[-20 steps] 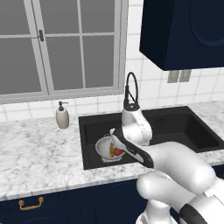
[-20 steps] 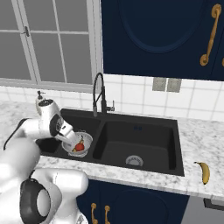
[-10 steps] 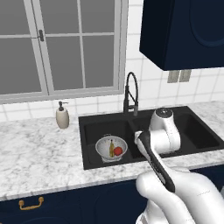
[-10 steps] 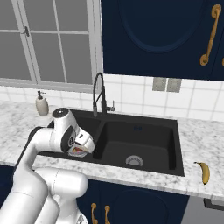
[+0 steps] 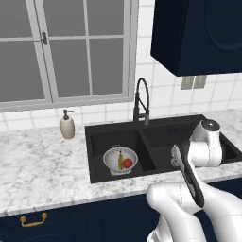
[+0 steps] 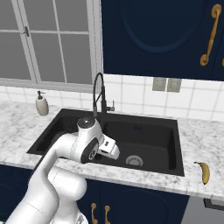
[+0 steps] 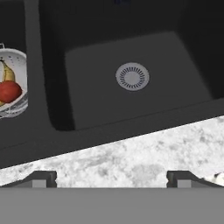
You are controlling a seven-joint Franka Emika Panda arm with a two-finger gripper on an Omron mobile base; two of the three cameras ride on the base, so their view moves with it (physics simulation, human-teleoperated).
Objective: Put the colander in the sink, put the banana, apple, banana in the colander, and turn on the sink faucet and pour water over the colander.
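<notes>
In the left base view, start at the left: the beige soap bottle (image 5: 67, 125) stands upright on the marble counter (image 5: 38, 165), well left of the black double sink (image 5: 156, 124). Lower centre, the colander (image 5: 120, 159) sits in the left basin, and you can see one banana (image 5: 120, 160) and the red apple (image 5: 127, 163) inside it, touching each other. The black gooseneck faucet (image 5: 141, 100) rises behind the divider at centre frame; no stream is visible at its spout. At the right, the arm's wrist hangs over the front of the right basin.

In the right base view, the soap bottle (image 6: 42, 105) is at the upper left, the faucet (image 6: 101, 96) at centre, and the gripper (image 6: 112, 149) sits just left of centre, above the right basin near its steel drain (image 6: 134, 161). The second banana (image 6: 203, 171) lies alone on the counter at the lower right, well apart from the sink (not yet in the colander).

In the hand view, the colander (image 7: 14, 83) shows at the left edge with the apple (image 7: 9, 91) and banana (image 7: 7, 72) in it; the drain (image 7: 132, 76) is at upper centre. The two fingertips (image 7: 41, 178) stand at opposite ends of the bottom edge, so the jaws are spread fully wide with nothing between them.
</notes>
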